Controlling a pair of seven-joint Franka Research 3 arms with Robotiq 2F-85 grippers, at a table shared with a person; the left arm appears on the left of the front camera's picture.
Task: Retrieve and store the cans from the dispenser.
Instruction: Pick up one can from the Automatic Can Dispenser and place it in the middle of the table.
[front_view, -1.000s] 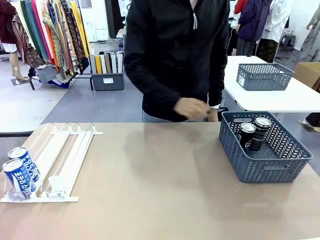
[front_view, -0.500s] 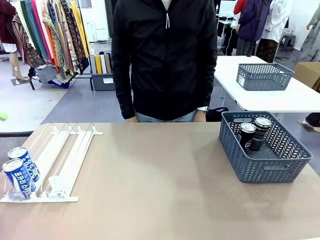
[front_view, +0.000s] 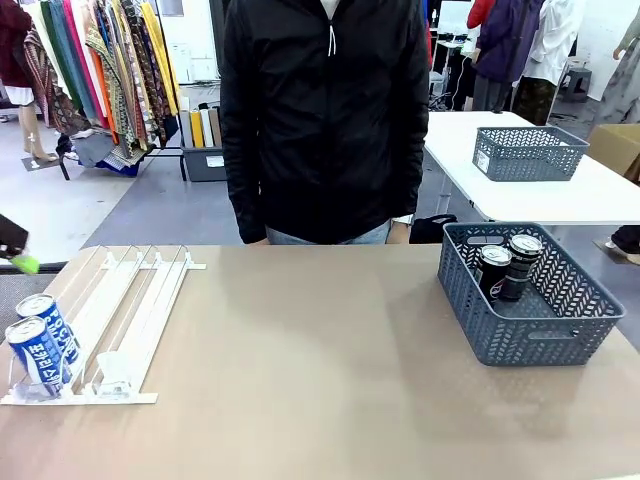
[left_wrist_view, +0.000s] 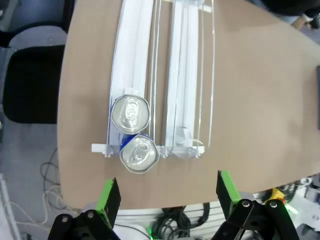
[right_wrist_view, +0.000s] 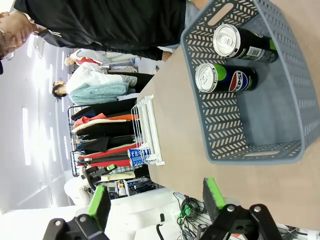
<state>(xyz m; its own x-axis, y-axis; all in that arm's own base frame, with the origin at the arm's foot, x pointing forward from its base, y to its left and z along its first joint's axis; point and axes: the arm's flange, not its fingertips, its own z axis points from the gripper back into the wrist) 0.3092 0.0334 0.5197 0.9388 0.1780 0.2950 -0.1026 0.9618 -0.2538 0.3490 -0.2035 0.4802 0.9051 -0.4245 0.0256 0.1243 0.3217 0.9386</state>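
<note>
Two blue-and-white cans (front_view: 38, 345) (left_wrist_view: 130, 113) stand one behind the other at the low front end of the dispenser's (front_view: 135, 300) (left_wrist_view: 185, 75) leftmost lane. My left gripper (left_wrist_view: 166, 192) hovers high above that end, open, nothing between its green pads; its tip (front_view: 12, 248) shows at the left edge of the front view. Two black cans (front_view: 505, 265) (right_wrist_view: 227, 79) stand in the blue-grey mesh basket (front_view: 520, 345) (right_wrist_view: 220, 130) at the right. My right gripper (right_wrist_view: 156, 200) hangs open above the table near the basket.
A person in a black jacket (front_view: 325, 120) stands at the far edge of the table, arms down. A second mesh basket (front_view: 528, 152) sits on a white table behind. The brown tabletop (front_view: 320, 360) between dispenser and basket is bare.
The person has pulled a hand back and stands straight. My left gripper's tip has come into the front view at the left edge. The cans have not moved.
</note>
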